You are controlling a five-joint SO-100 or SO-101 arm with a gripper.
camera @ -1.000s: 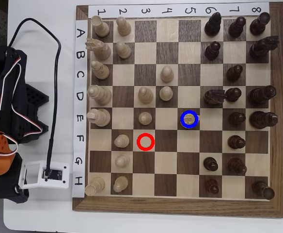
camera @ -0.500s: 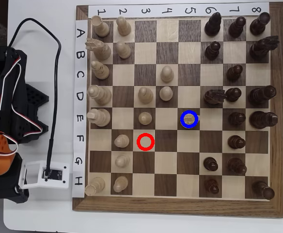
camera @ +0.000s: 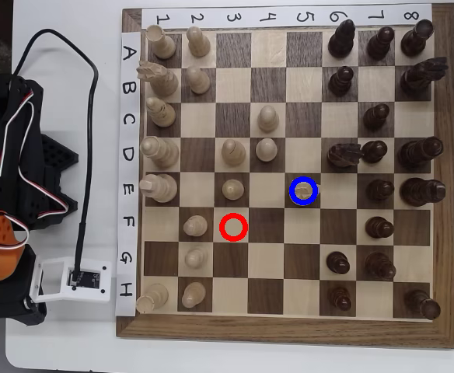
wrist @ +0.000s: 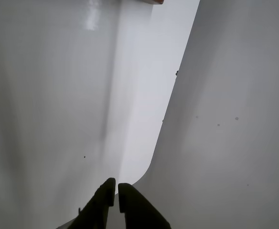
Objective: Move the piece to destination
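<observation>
The piece (camera: 303,190) – one small pale knight – stands inside the blue ring on destination (camera: 292,180), a dark square in row E, column 5 of the overhead view. One red ring (camera: 233,227) marks an empty light square down and to the left of it, well apart.

On the chessboard (camera: 285,330) we count sixteen pale pieces including that knight, mostly on the left side, and sixteen dark pieces on the right.

The arm (camera: 9,155) sits folded on the white table, left of the board and clear of it. In the wrist view the gripper (wrist: 116,186) shows two dark fingers (wrist: 106,191) drawn almost together – nothing between them, only pale surface beneath.
</observation>
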